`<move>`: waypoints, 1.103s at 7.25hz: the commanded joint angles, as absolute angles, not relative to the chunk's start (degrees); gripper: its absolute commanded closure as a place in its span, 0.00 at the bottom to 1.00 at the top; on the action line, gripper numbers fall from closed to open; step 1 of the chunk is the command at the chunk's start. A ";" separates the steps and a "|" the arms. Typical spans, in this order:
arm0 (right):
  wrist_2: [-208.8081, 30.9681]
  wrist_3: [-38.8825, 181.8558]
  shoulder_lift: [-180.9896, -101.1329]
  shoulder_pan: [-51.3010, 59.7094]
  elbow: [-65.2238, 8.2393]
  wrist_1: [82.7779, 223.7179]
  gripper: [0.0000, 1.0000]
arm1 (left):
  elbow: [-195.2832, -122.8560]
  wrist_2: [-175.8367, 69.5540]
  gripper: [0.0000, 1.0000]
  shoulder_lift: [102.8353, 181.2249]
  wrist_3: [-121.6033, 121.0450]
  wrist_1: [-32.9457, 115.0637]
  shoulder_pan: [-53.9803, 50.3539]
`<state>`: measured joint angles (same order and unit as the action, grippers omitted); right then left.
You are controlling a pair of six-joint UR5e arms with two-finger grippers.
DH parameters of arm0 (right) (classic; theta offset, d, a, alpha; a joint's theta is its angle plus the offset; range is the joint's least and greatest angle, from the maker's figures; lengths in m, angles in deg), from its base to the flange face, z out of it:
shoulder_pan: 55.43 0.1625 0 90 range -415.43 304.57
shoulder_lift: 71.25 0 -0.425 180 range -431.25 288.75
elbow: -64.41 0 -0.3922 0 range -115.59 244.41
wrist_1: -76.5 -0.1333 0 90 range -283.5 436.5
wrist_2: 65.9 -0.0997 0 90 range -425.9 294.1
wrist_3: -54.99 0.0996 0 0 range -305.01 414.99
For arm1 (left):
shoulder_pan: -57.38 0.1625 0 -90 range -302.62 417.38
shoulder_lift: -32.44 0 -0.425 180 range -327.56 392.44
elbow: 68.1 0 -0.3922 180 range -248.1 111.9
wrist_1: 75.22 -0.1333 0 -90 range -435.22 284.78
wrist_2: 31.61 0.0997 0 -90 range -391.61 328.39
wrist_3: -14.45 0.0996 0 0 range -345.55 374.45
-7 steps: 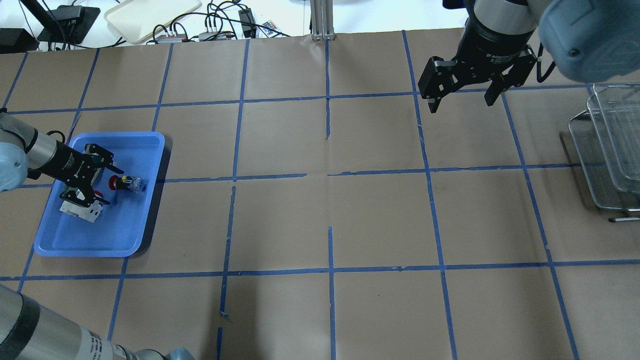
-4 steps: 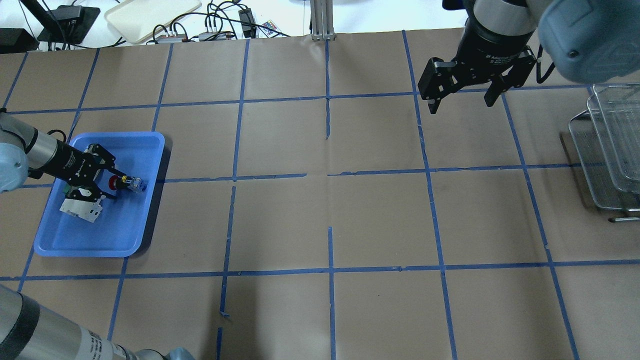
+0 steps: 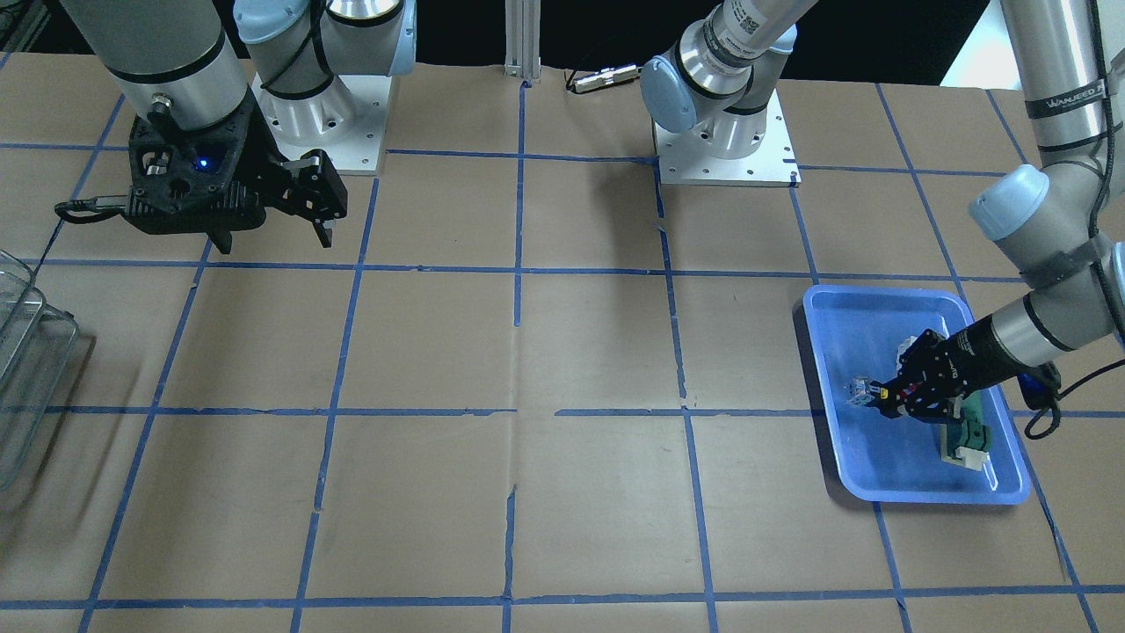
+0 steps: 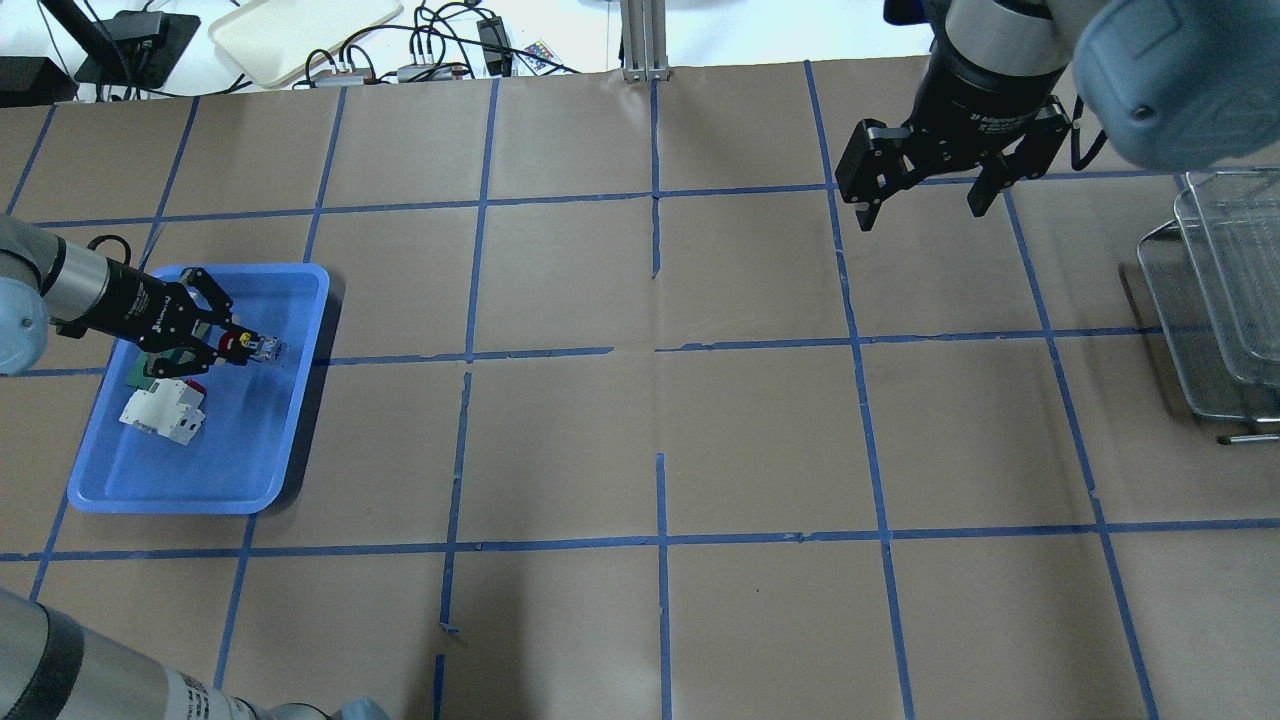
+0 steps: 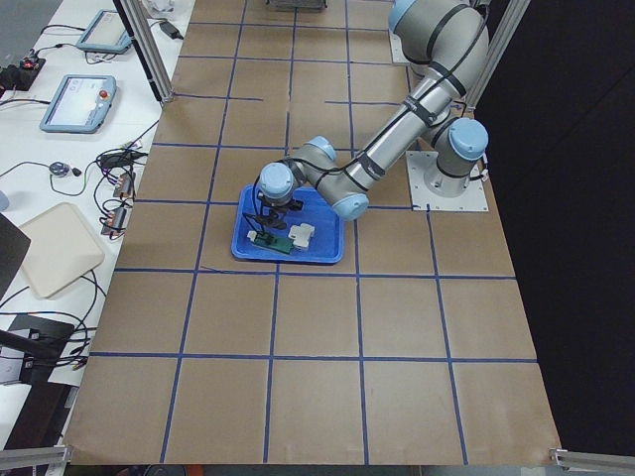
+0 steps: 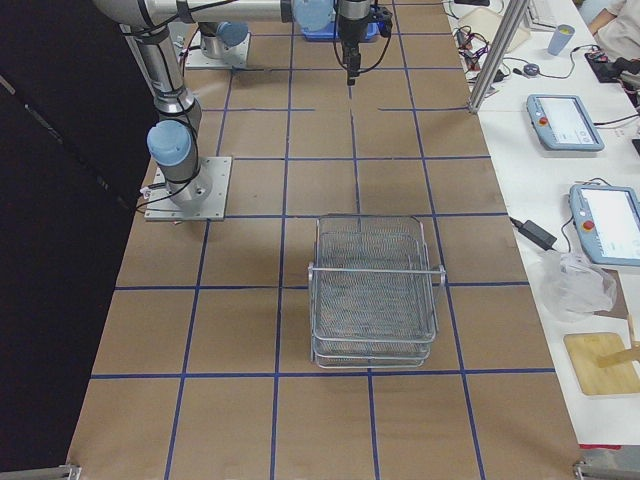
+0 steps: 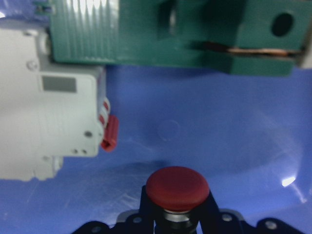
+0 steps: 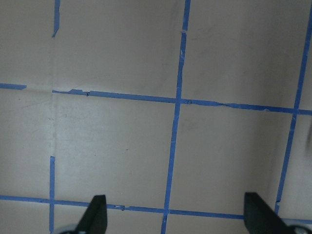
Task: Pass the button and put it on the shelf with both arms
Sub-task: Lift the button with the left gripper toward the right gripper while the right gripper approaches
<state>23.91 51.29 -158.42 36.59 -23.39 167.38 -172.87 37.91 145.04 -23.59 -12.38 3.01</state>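
The button (image 4: 250, 346), with red head, yellow ring and clear bluish rear block, is held in my left gripper (image 4: 226, 343), which is shut on its collar just above the blue tray (image 4: 190, 497). In the front-facing view the same gripper (image 3: 884, 401) holds the button (image 3: 860, 391) pointing away from the arm. The left wrist view shows the red head (image 7: 178, 185) between the black fingers. My right gripper (image 4: 920, 212) is open and empty, hanging high over the far right of the table; it also shows in the right wrist view (image 8: 178, 214). The grey wire shelf (image 4: 1215, 300) stands at the right edge.
A white-and-red block (image 4: 163, 413) and a green flat part (image 4: 138, 372) lie in the tray beside the left gripper; both show in the left wrist view, block (image 7: 48, 122) and green part (image 7: 170, 34). Brown paper with blue tape lines covers the table between tray and shelf (image 6: 375, 290).
My left gripper has shut on the button and lifted it slightly up and back, uncovering the white-and-red block. The right gripper has barely moved.
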 commanded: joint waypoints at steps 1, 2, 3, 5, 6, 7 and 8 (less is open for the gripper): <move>23.84 51.29 -158.44 36.59 -23.39 167.55 0.00 | -172.95 35.45 1.00 140.74 -28.14 -11.68 -3.31; 23.32 51.29 -158.44 36.59 -23.39 167.73 0.00 | -172.95 35.28 1.00 138.89 -33.05 -11.68 -7.79; 22.88 51.29 -158.44 36.59 -23.39 167.73 0.00 | -173.13 32.41 1.00 137.22 -37.62 -11.59 -12.01; 17.04 51.56 -158.44 36.42 -23.21 167.73 0.00 | -173.13 29.92 1.00 134.40 -48.78 -11.67 -19.31; 11.33 51.47 -158.88 36.42 -23.21 167.47 0.00 | -173.13 28.18 1.00 133.43 -53.70 -11.68 -22.57; 8.49 51.30 -158.88 36.33 -23.21 167.03 0.00 | -173.13 24.24 1.00 132.73 -58.71 -11.68 -25.30; 5.06 49.99 -159.05 36.33 -23.21 166.77 0.00 | -172.96 23.94 1.00 131.76 -62.42 -12.02 -27.93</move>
